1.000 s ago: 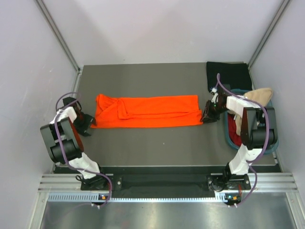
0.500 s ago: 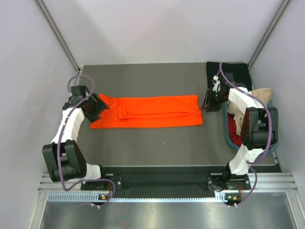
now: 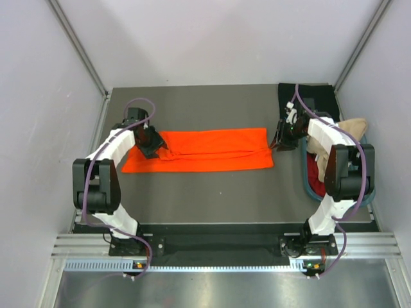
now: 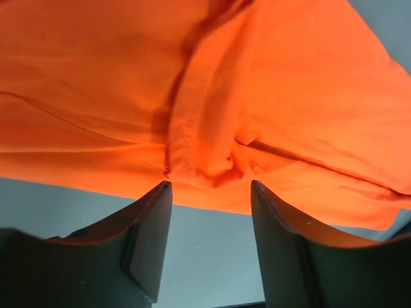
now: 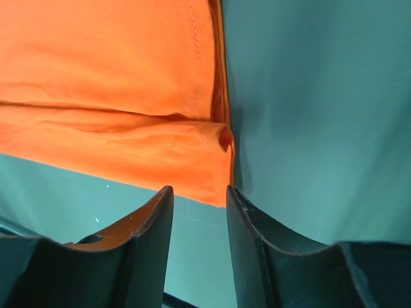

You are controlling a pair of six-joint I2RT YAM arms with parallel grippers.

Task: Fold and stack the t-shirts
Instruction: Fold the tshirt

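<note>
A bright orange t-shirt [image 3: 212, 151] lies across the table's middle as a long folded strip. My left gripper [image 3: 156, 149] hovers over the bunched cloth near its left end. In the left wrist view the gripper [image 4: 210, 186] is open, bare table between its fingers and the crumpled orange fold [image 4: 218, 163] just past the tips. My right gripper [image 3: 280, 142] stands at the strip's right end. In its wrist view this gripper [image 5: 200, 190] is open a little and empty, with the orange corner [image 5: 212, 173] just ahead. A black t-shirt [image 3: 308, 99] lies at the back right.
A teal tub [image 3: 371, 192] stands at the right edge behind the right arm. It holds a beige t-shirt [image 3: 350, 128] and a dark red t-shirt [image 3: 314, 172]. Grey walls close in the table on the left, back and right.
My left arm swung from the table's left side inward onto the shirt's left end, its jaws narrowing somewhat. The right gripper shifted slightly back along the right end and opened a little.
</note>
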